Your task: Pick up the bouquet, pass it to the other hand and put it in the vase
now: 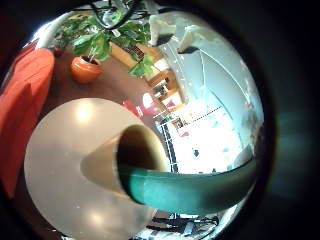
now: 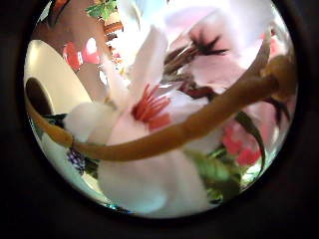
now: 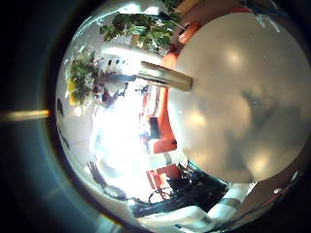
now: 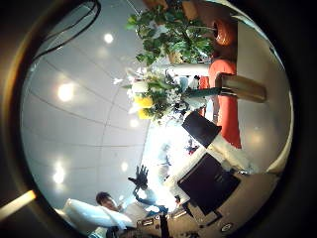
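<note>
The bouquet [image 2: 159, 110] of pale and pink flowers fills the left thumb side palm view, close to my left palm. Its thick green stem [image 1: 200, 185] runs across the left little finger side palm view, its end inside the open mouth of the tan vase [image 1: 135, 150] on the round table [image 1: 70, 150]. The right thumb side palm view shows the bouquet [image 4: 154, 99] at the mouth end of the vase [image 4: 241, 89], with my left hand [image 4: 201, 127] at its stems. The right little finger side palm view shows the vase [image 3: 160, 76] and the flowers [image 3: 87, 78] from a distance. My right hand is away from them.
An orange seat [image 1: 25, 100] stands beside the table. A potted plant [image 1: 88, 60] stands on the floor behind it and also shows in the right thumb side palm view [image 4: 178, 35]. The table top [image 3: 233, 107] fills much of the right little finger side palm view.
</note>
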Controlling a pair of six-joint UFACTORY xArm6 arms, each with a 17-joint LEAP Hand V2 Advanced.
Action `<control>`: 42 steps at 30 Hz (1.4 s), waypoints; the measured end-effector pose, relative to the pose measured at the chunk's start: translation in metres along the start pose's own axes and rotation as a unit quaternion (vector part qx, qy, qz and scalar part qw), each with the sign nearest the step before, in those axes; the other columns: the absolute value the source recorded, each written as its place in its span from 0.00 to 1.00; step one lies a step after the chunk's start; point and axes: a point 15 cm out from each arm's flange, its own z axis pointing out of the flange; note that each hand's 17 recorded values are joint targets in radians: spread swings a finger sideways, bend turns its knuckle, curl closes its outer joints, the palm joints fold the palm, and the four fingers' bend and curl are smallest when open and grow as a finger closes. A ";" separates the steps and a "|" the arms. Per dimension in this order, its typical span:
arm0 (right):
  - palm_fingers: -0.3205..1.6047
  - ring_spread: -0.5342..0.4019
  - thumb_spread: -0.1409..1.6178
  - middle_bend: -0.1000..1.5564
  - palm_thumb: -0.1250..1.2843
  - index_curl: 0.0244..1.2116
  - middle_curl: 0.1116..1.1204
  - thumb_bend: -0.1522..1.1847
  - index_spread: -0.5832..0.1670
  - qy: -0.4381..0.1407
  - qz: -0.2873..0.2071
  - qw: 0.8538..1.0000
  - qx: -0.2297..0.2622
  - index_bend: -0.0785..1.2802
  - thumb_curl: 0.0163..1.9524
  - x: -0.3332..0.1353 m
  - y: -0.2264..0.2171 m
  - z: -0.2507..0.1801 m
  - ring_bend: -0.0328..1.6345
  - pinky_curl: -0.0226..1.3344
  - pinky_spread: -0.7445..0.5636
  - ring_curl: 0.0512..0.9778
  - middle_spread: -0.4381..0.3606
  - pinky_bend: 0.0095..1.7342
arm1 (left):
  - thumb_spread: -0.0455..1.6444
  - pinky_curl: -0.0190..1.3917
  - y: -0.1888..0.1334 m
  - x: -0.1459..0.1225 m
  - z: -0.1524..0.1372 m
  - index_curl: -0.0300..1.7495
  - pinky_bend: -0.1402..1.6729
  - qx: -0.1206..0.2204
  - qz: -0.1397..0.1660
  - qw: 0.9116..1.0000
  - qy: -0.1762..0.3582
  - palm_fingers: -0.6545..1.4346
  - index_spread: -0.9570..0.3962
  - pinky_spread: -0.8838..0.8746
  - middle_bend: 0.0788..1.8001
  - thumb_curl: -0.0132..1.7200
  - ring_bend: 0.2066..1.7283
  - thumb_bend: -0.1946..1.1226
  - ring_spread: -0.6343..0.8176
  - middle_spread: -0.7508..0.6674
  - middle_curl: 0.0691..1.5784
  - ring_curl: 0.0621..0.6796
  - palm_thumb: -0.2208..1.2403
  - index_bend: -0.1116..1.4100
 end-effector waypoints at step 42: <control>0.39 0.64 0.65 0.22 0.63 0.26 0.25 0.10 0.24 0.050 -0.013 0.997 -0.056 0.19 0.26 0.047 0.049 -0.017 0.42 0.11 0.95 0.11 0.50 0.37 | 0.59 0.21 0.032 0.006 -0.080 0.23 0.19 -0.119 -0.135 0.921 -0.346 0.30 0.78 0.86 0.05 0.19 0.16 0.13 0.92 0.94 0.09 0.20 0.22 0.19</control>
